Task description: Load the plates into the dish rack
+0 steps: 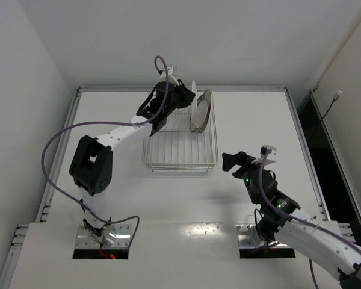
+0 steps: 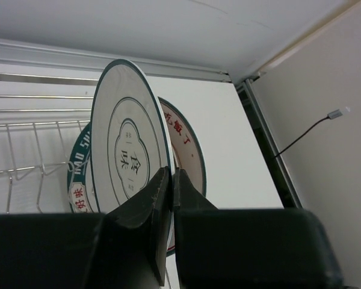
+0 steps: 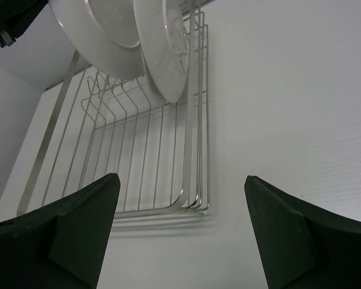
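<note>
Plate (image 2: 127,150) upright — rim in left tool (image 2: 171,182).

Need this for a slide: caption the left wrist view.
Left gripper pinches an upright plate by its rim, beside a lettered plate at the wire dish rack.

Left arm stretched far forward, left claw (image 2: 171,180) pinched on plate (image 2: 123,120) rim. Right arm bent low, right claw (image 3: 182,180) spread wide.

The front plate (image 2: 129,150) is off-white with thin dark teal rings and dark centre characters, the rear plate (image 2: 78,174) has a teal band with white lettering, and the rack (image 3: 188,120) is silver.
</note>
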Controlling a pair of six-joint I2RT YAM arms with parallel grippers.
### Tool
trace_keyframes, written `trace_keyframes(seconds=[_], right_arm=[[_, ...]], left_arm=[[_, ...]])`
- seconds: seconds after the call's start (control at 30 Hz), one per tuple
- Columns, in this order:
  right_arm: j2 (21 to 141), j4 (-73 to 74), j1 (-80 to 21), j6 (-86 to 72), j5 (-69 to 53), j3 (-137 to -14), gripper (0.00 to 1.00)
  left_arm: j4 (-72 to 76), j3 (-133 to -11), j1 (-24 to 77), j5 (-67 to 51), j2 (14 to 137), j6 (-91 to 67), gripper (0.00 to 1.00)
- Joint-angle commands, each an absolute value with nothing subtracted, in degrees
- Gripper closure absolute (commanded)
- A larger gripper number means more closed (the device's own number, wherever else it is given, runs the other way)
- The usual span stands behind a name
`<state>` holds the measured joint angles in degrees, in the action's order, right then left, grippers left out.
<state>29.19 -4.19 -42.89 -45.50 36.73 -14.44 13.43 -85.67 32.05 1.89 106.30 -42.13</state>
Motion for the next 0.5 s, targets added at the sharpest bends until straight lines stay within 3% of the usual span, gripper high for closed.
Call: trace_keyframes(seconds=[0.0, 0.27, 0.37, 0.47], right_arm=[[28.8, -6.9, -41.6, -46.1, 34.6, -14.0, 0.18], [28.3, -6.4, -39.2, -46.1, 33.0, -14.0, 0.18], [28.3, -5.4, -39.2, -46.1, 32.4, -14.7, 0.15], [28.8, -2.7, -39.2, -45.0, 33.7, -17.1, 0.10]], left_arm=[[15.7, -85.8, 33.3, 5.5, 107.0, -39.8, 1.00], [9.6, -89.6, 35.6, 10.8, 108.6, -37.1, 0.99], [8.1, -90.1, 35.6, 10.0, 109.2, -37.1, 0.88], [6.7, -90.7, 35.6, 8.5, 109.2, -36.4, 0.54]])
